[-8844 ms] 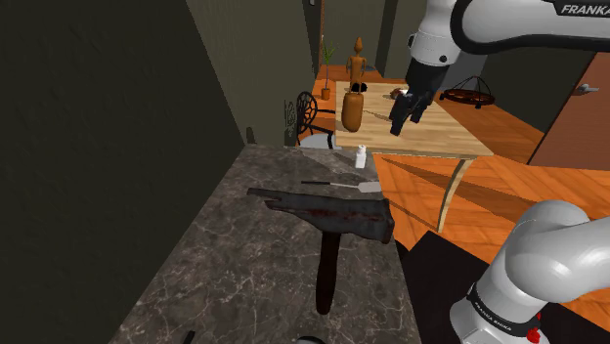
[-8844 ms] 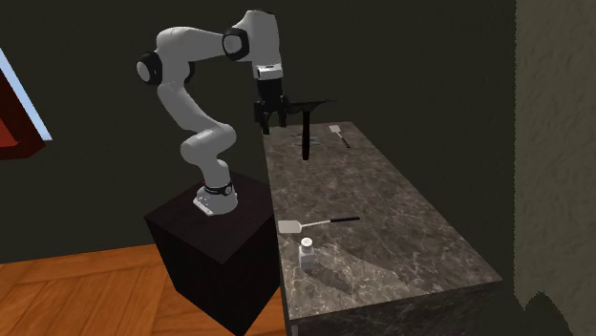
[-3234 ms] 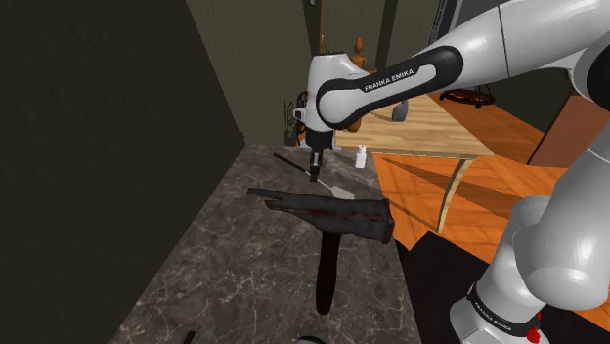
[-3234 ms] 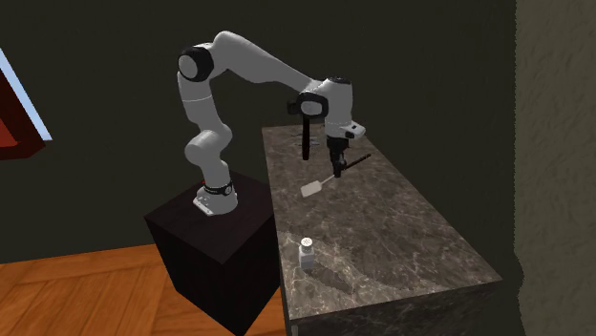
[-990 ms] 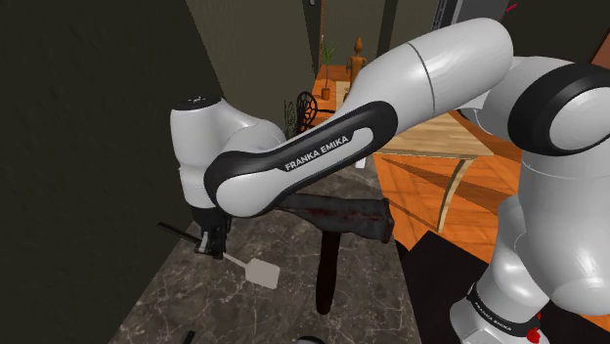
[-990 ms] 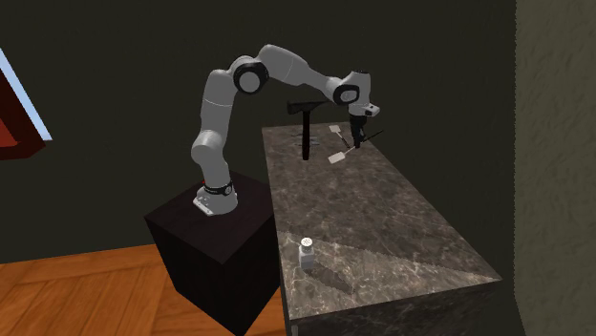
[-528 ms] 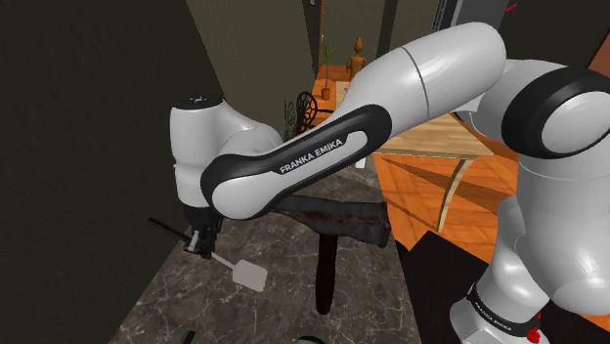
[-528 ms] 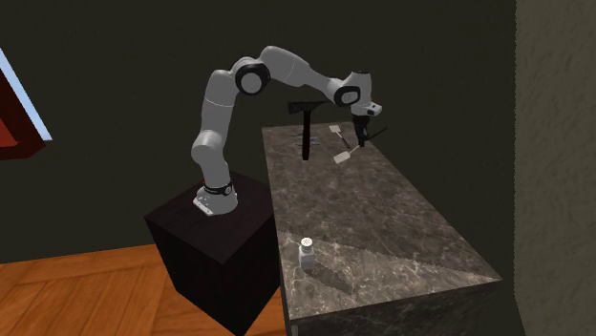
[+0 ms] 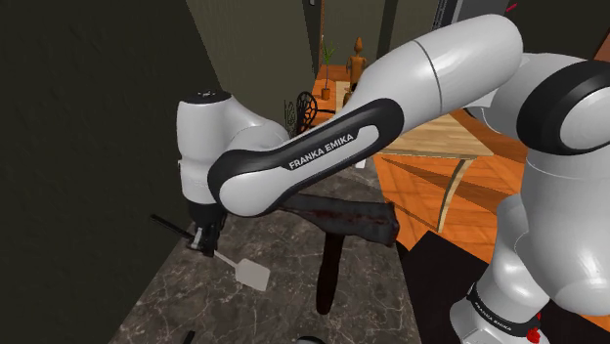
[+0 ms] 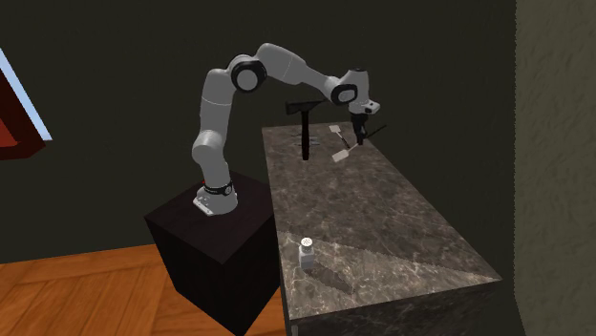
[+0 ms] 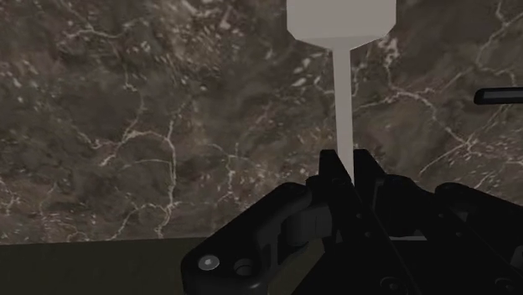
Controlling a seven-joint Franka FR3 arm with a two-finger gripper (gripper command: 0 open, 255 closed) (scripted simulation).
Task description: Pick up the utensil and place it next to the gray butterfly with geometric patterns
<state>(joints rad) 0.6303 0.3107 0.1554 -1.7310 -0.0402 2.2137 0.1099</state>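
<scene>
Gripper [image 11: 344,161] clasping spatula [image 11: 341,75], axis slanted, blade end lowest

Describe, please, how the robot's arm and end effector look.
The arm is glossy white with rounded links and dark joints; one black band carries white FRANKA EMIKA lettering. The end effector is all black, with two blocky fingers.

white lettering "franka emika" runs along the black band [image 9: 327,149] of the arm's forearm link, centre of the shoulder view; print on the black ring [image 9: 492,311] at the arm's base, lower right, too small to read.
</scene>
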